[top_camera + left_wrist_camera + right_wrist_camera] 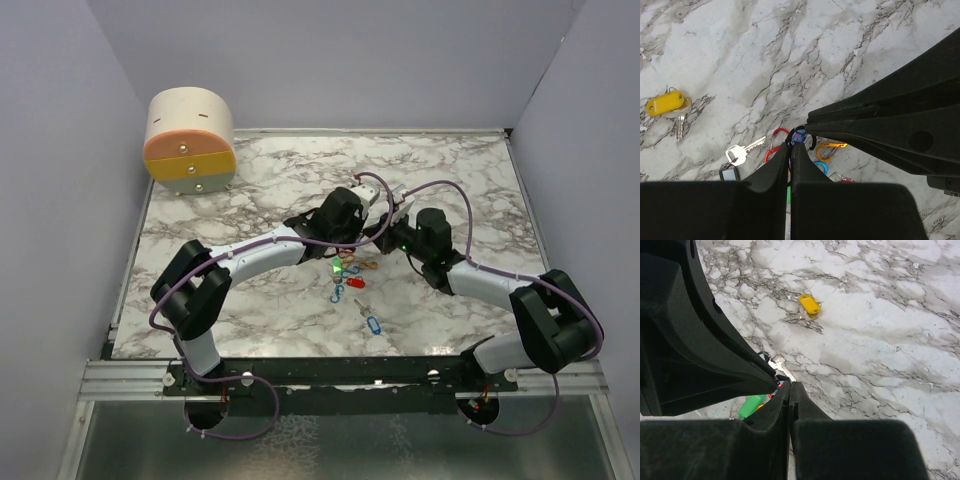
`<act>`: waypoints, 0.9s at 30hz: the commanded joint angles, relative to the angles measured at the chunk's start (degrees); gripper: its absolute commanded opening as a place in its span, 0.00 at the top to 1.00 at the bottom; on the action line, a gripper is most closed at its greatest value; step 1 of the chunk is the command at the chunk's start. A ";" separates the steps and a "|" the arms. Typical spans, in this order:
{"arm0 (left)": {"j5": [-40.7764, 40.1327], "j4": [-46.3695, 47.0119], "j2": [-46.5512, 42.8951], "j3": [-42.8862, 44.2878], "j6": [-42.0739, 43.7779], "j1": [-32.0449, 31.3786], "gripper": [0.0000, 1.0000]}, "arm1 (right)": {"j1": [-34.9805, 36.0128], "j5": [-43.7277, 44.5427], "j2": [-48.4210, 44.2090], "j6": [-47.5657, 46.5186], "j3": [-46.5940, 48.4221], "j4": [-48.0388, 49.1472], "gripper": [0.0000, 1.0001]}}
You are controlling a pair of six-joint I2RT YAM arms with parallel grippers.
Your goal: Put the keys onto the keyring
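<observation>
Keys (355,283) cluster just beneath the left tool (790,146) and right tool (790,385).

Yellow-tagged key (665,103) lies flat, well apart from silver key (740,151) and green-tagged key (752,405).

The top camera sits high behind the arms, looking down and forward, with the bases at the bottom, the whole table (250,200) in frame, and everything far off. Each wrist camera looks steeply down from close above the table: the left past the left gripper (790,146), the right past the right gripper (789,385). Both show the yellow key (664,103) — and the other arm's gripper.
</observation>
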 commanded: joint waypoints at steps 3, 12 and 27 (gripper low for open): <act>0.75 -0.71 -1.31 0.45 0.43 -0.35 1.00 | 0.35 2.36 -2.52 -1.25 -0.67 0.46 0.99; 0.11 -0.61 -3.33 0.11 -0.01 -0.34 0.69 | 0.33 3.44 -2.84 -1.25 -0.88 0.31 0.99; -6.06 0.57 -7.28 -2.64 -1.09 -0.31 0.37 | 0.35 5.01 -3.72 -1.51 -0.96 -0.67 0.99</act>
